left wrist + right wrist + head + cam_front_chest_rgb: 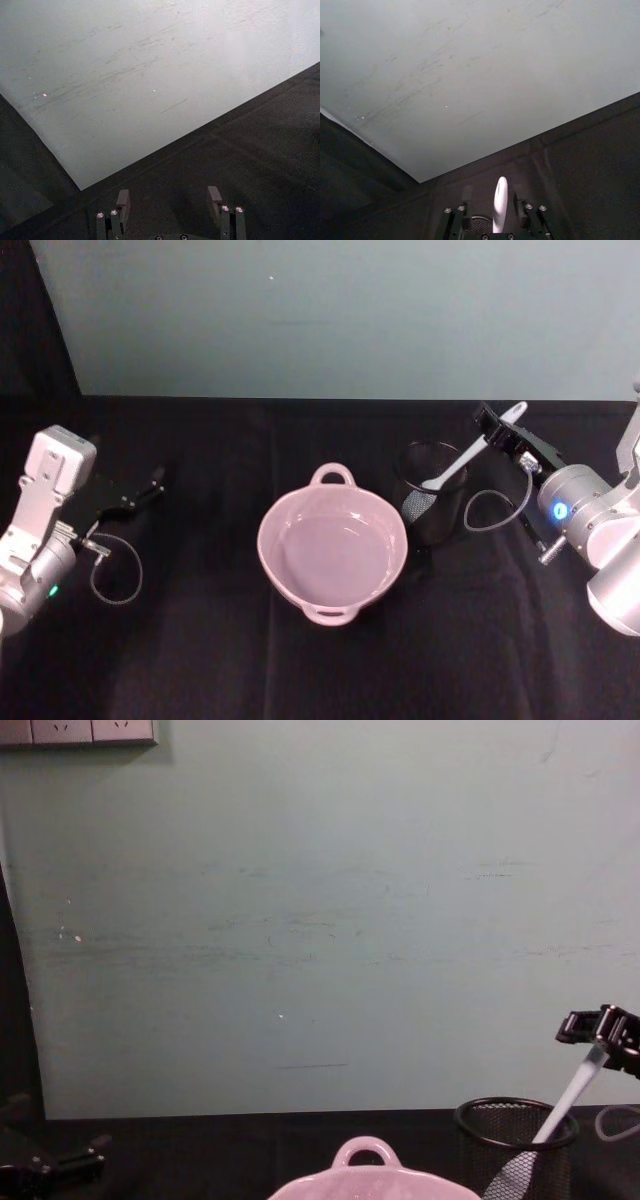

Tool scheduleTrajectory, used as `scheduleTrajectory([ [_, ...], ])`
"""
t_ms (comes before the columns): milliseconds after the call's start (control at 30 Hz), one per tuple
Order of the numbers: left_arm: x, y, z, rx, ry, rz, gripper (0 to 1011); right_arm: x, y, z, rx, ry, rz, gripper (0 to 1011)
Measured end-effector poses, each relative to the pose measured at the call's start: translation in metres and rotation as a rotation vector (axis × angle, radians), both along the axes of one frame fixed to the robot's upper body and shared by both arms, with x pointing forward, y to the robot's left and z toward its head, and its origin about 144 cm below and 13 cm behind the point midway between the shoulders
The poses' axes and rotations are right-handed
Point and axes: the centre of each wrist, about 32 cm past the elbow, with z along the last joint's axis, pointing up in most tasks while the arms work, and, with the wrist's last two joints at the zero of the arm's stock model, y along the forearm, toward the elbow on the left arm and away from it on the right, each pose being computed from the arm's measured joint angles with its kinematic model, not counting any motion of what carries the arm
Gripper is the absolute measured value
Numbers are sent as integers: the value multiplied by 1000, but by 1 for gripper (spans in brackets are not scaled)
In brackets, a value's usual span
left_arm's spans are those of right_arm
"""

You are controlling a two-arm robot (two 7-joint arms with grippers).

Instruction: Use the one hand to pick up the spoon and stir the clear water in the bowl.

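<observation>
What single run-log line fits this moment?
right gripper: shut on spoon | spoon: in mesh cup | left gripper: parked, open

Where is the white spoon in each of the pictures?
Head view: the spoon leans out of the mesh cup, upper right.
Chest view: spoon at lower right, slanting up to the right gripper.
Right wrist view: bottom middle, between the fingers.
Left wrist view: not there.
Shared landmark: the mesh cup.
</observation>
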Motion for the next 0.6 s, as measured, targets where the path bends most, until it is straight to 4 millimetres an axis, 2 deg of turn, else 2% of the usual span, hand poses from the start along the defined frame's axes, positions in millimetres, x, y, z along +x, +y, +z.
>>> scheduleTrajectory([
  [33, 0, 0, 0, 0, 0, 0, 1011, 0, 0, 0, 0, 0, 0, 511],
  [267, 0, 0, 0, 0, 0, 0, 1011, 0, 0, 0, -1, 0, 0, 713],
  [300, 0, 0, 0, 0, 0, 0, 1011, 0, 0, 0, -4, -1, 0, 768],
  [333, 0, 0, 0, 0, 0, 0, 1011, 0, 0, 0, -4, -1, 0, 768],
  [400, 0, 0, 0, 0, 0, 0, 1011, 0, 0, 1, -36, -5, 4, 848],
  [600, 0, 0, 0, 0, 0, 0, 1011, -4, -1, 5, -91, -20, 17, 992],
])
